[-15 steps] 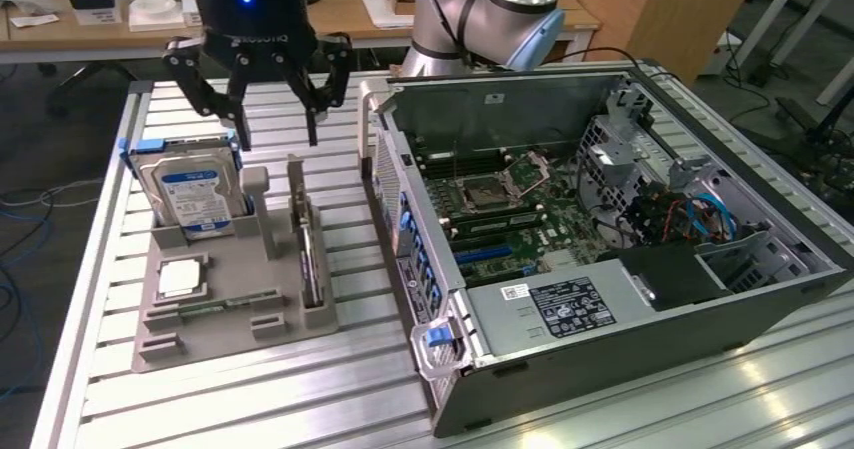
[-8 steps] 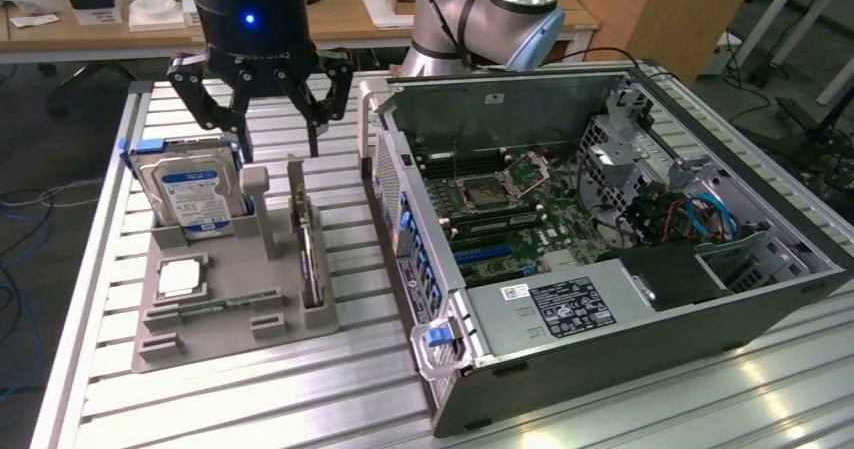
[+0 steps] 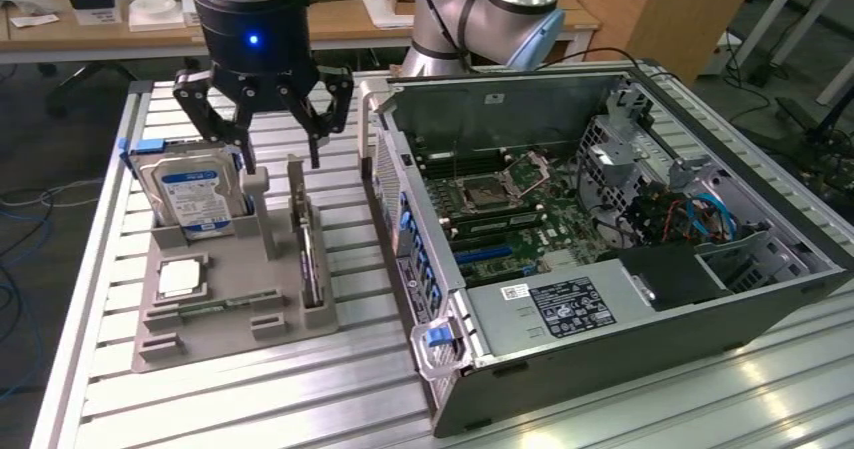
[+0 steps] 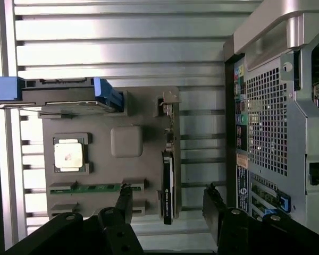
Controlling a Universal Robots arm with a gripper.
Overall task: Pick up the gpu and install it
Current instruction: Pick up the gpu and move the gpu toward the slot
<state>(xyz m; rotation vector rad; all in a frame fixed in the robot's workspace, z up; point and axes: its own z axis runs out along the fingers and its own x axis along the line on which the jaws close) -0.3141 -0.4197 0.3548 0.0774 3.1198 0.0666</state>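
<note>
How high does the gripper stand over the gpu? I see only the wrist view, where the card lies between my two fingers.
Observer: In the exterior view the open gripper hangs above the gpu. Its fingertips seem about level with the top of the hard drive, and it holds nothing.
Operator: Good. Is the computer ready to take the card?
Observer: The computer case lies with its open side up, so the motherboard is exposed.
</note>
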